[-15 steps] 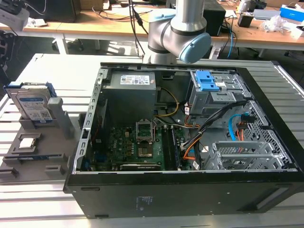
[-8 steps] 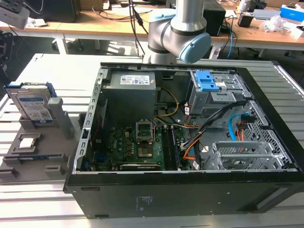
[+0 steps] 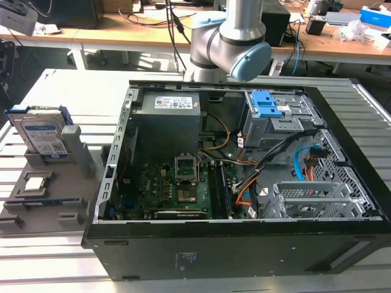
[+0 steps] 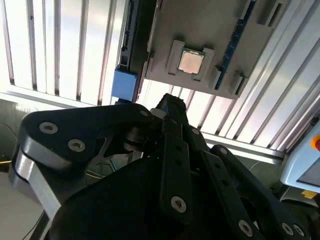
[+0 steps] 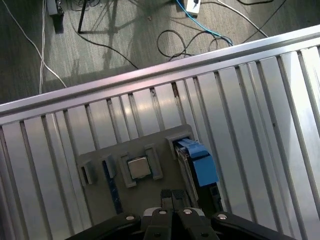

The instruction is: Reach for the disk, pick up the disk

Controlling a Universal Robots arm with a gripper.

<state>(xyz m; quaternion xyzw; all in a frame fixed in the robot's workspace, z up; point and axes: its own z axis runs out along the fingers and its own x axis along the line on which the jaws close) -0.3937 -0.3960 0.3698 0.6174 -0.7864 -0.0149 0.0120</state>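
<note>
We work over a slatted aluminium table (image 3: 55, 256), where in the first wrist view our gripper (image 5: 173, 196) hangs well above the grey holder (image 5: 145, 190), its fingers pressed together on nothing and touching no part. The disk (image 3: 40, 131) stands upright in a slot at one end of the holder, untouched, its blue bracket (image 5: 202, 167) along one side and the chip (image 5: 138, 167) seated in the holder's middle pocket near it. Beyond the holder, towards the exterior view's right, lies the open computer case (image 3: 244, 244), with the arm (image 3: 235, 36) rising behind it and cluttered desks (image 3: 146, 27) farther back.
</note>
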